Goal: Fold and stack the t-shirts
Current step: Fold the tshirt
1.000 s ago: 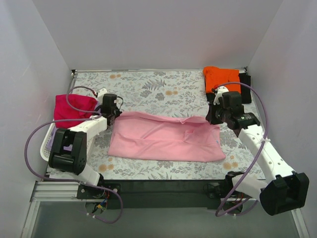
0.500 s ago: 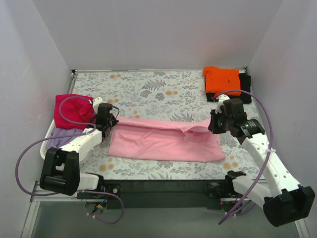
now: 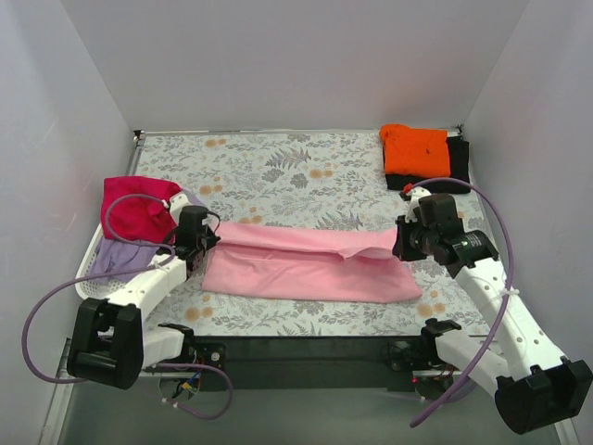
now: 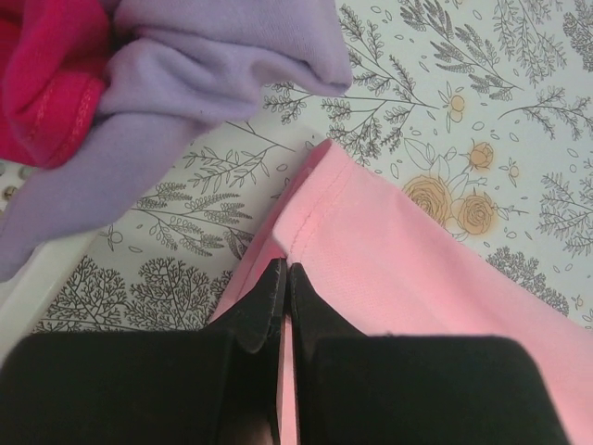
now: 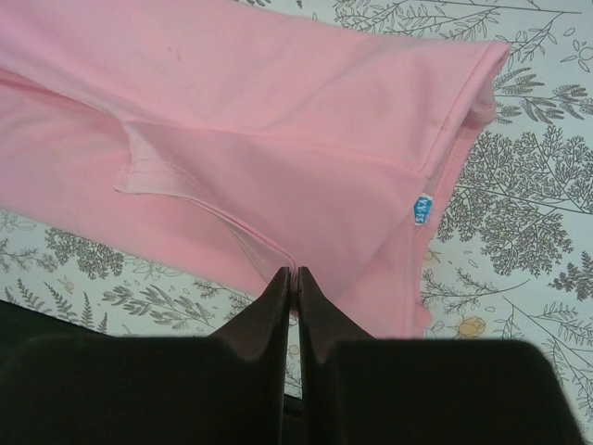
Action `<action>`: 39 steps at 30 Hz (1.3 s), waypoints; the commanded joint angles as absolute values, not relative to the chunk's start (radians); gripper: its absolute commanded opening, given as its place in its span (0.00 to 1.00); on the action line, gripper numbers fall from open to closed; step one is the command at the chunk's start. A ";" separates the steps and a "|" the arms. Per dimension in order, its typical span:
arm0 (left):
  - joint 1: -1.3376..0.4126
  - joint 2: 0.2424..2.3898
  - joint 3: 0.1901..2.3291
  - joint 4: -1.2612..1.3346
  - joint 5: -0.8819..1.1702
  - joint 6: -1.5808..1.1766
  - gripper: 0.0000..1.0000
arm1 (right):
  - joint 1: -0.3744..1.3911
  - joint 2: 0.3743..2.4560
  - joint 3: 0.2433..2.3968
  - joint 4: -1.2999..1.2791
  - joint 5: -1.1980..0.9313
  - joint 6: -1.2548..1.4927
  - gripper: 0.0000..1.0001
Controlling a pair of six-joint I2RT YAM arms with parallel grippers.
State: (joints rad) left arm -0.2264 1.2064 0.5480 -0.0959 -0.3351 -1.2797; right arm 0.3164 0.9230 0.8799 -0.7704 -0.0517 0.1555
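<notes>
Status, both arms:

- Left gripper [image 3: 206, 243]: jaws pressed together, clamped on the left edge of the pink shirt [image 3: 306, 269]. In the left wrist view the fingertips [image 4: 285, 273] pinch a pink hem with almost no gap between them.
- Right gripper [image 3: 400, 243]: jaws closed too, clamped on a fold of the same shirt near its right end. In the right wrist view the seam runs straight into my fingertips [image 5: 294, 275], with a small blue label [image 5: 421, 209] just to the right.
- The pink shirt lies across the near-middle of the flowered table [image 3: 278, 167], stretched between my 2 grippers. The top layer runs as a narrow band from one gripper to the other, and the bottom layer lies flat below it. I can't tell how far the band is off the table.
- The stack is at the far right corner: orange shirt [image 3: 417, 150] folded on top of the black shirt [image 3: 459, 158], well apart from the pink one.
- The white basket [image 3: 85, 287] is at the left edge. The red shirt [image 3: 134, 206] and lavender shirt [image 3: 116, 257] are bunched in it, and the lavender one hangs just beside my left wrist.
</notes>
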 commanded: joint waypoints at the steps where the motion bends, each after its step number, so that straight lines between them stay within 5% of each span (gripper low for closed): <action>1: -0.238 1.125 0.526 -0.117 -0.347 -1.304 0.00 | 0.321 0.920 0.879 -0.784 -0.055 0.164 0.01; 20: -0.311 0.971 0.483 -0.313 -0.371 -1.439 0.00 | 0.321 0.887 0.831 -0.801 -0.009 0.195 0.01; 22: -0.325 0.954 0.494 -0.362 -0.385 -1.476 0.17 | 0.321 0.881 0.828 -0.810 0.023 0.205 0.01; 23: -0.336 0.947 0.500 -0.377 -0.396 -1.486 0.33 | 0.321 0.876 0.828 -0.811 0.026 0.206 0.10; 24: -0.356 0.930 0.508 -0.396 -0.417 -1.511 0.59 | 0.321 0.873 0.833 -0.819 0.028 0.207 0.16; 25: -0.371 0.920 0.520 -0.440 -0.435 -1.528 0.63 | 0.321 0.868 0.841 -0.821 0.031 0.207 0.22; 29: -0.413 0.862 0.574 -0.480 -0.503 -1.534 0.71 | 0.324 0.861 0.874 -0.818 0.035 0.203 0.39; 39: -0.457 1.121 0.669 -0.304 -0.451 -1.454 0.75 | 0.429 0.954 0.784 -0.548 -0.100 0.257 0.41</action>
State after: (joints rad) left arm -0.4294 1.0466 0.6163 -0.3580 -0.4492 -1.4822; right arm 0.3759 0.9237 0.8143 -0.6956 -0.0383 0.2165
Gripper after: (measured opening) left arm 0.745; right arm 0.411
